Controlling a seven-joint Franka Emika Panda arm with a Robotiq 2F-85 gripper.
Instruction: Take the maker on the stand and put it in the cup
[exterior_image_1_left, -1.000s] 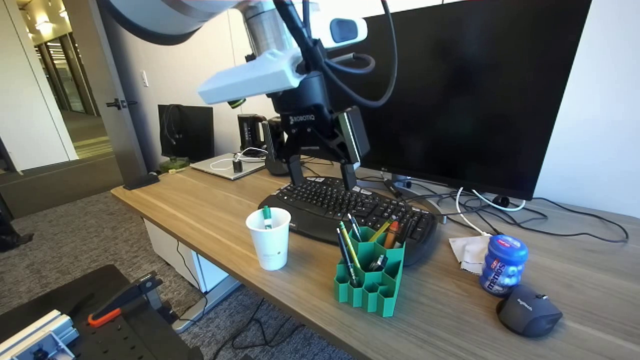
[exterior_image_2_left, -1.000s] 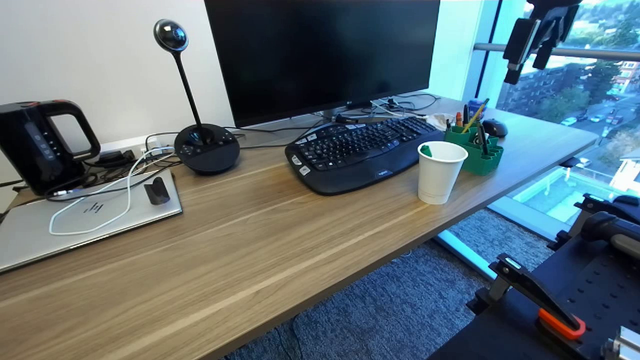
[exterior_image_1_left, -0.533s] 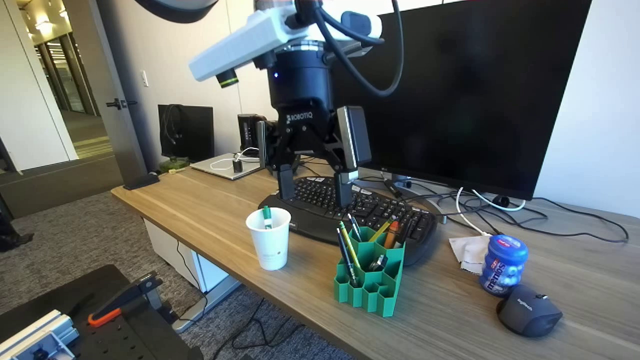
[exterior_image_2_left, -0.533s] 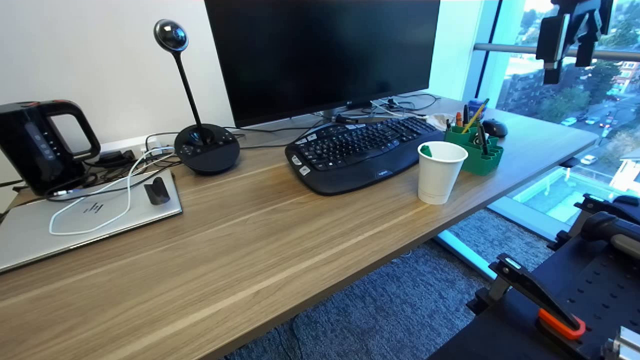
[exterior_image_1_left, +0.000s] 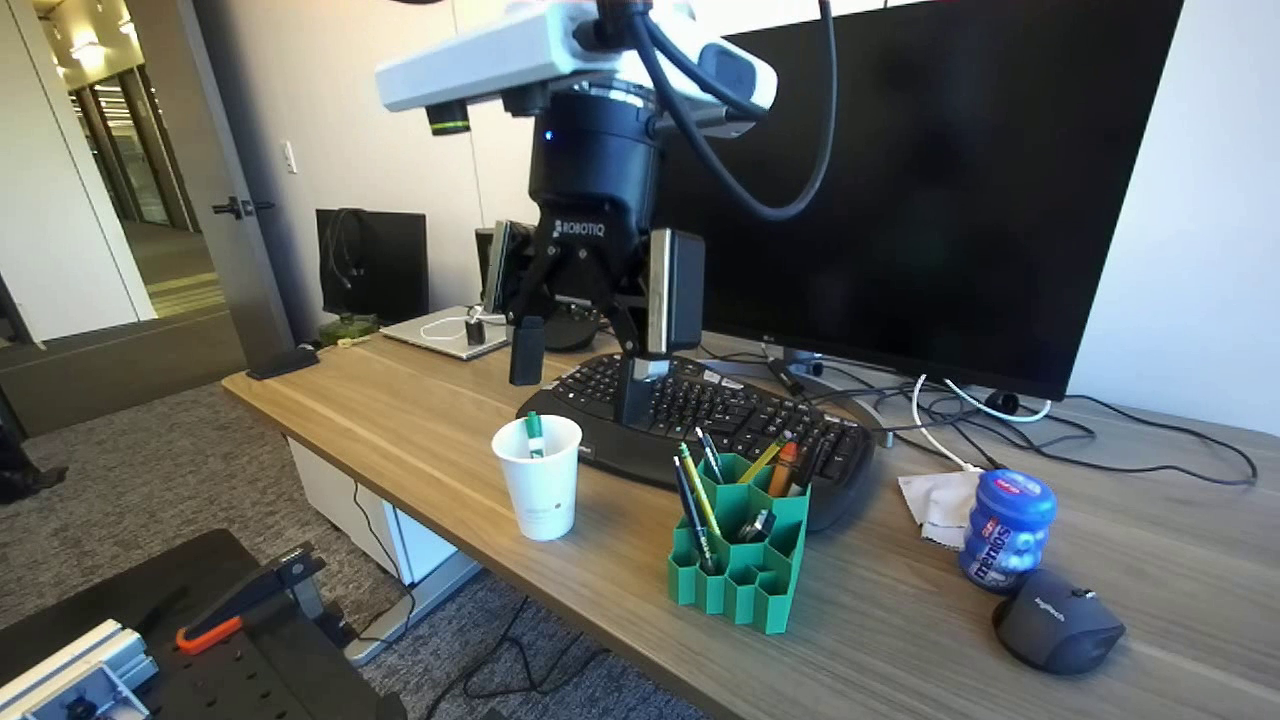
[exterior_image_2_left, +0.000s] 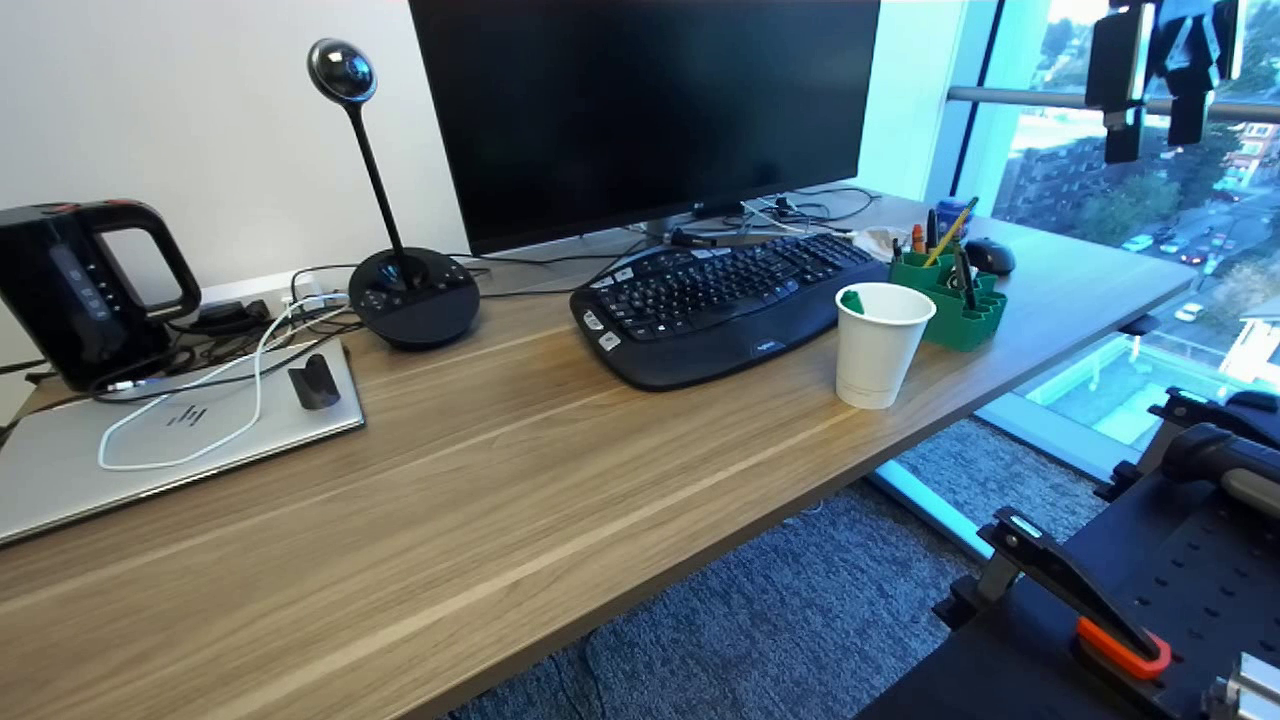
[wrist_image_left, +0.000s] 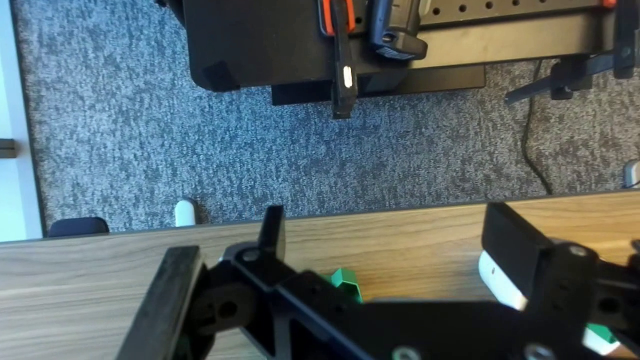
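Roomy desk (exterior_image_2_left: 500, 480) one way, close edge the other

In an exterior view I see bare wood stretch broad at eight o'clock. The gripper (exterior_image_2_left: 1155, 138) hangs at two o'clock, fingers (exterior_image_1_left: 633, 393) spread wide, released. At three, the green pen holder (exterior_image_2_left: 962, 326) stands near the front edge; at its eight o'clock is the white cup (exterior_image_2_left: 875, 362), beside that edge, the green marker (exterior_image_2_left: 851, 301) leaning inside.

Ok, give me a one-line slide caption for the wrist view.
Open fingers above the desk, holding nothing, with the cup and the stand partly hidden and carpet beyond.
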